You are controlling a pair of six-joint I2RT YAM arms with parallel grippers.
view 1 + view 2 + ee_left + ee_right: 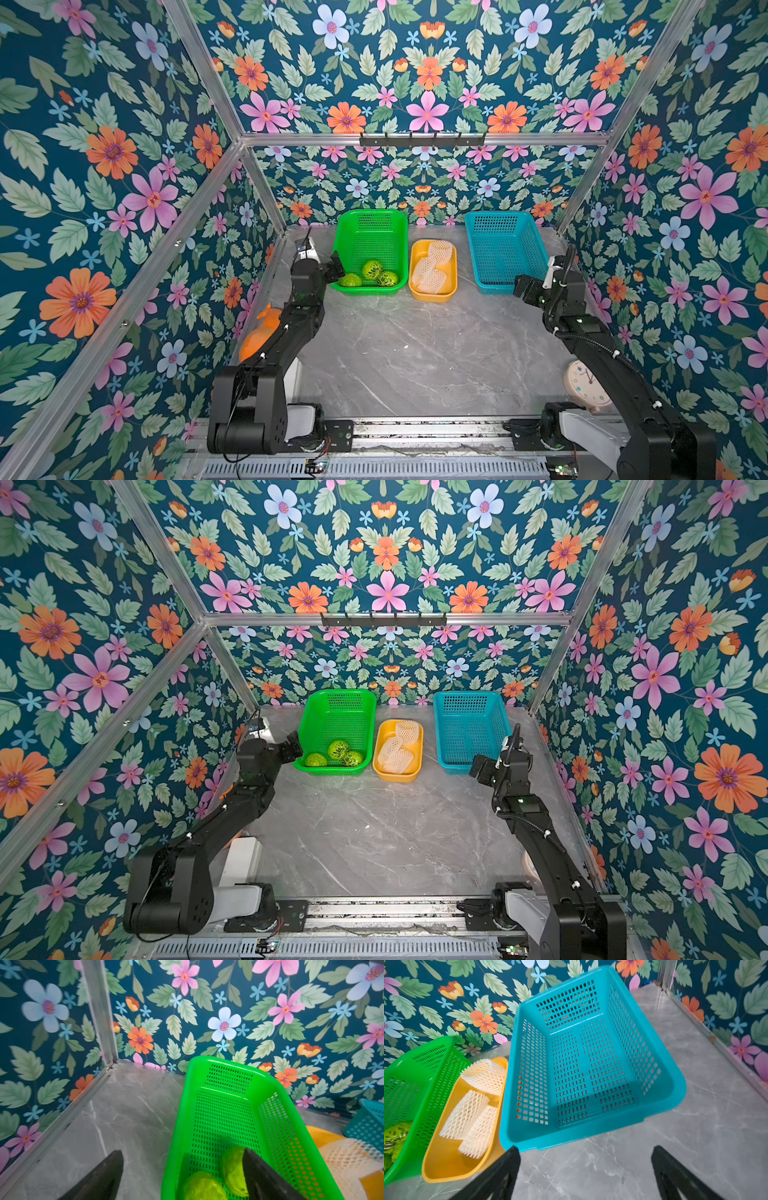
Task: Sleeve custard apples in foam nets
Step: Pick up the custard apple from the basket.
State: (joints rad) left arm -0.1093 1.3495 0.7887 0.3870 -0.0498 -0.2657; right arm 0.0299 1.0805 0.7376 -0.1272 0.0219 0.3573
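I judge nothing sleeved yet: three custard apples [372, 270] sit bare at the lower end of the green basket [370, 291], mid-frame in a top view. The foam nets [430, 272] lie loose in the yellow tray [432, 297] just right of it. My left gripper [182, 1152] and right gripper [585, 1148] hang with jaws apart, holding nothing.

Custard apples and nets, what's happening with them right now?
Nothing is sleeved yet. All three apples lie bare in the green basket, and the three nets lie in the yellow tray. The left claw is open near the apples, holding nothing. The right claw is open in front of the empty blue basket, holding nothing too.
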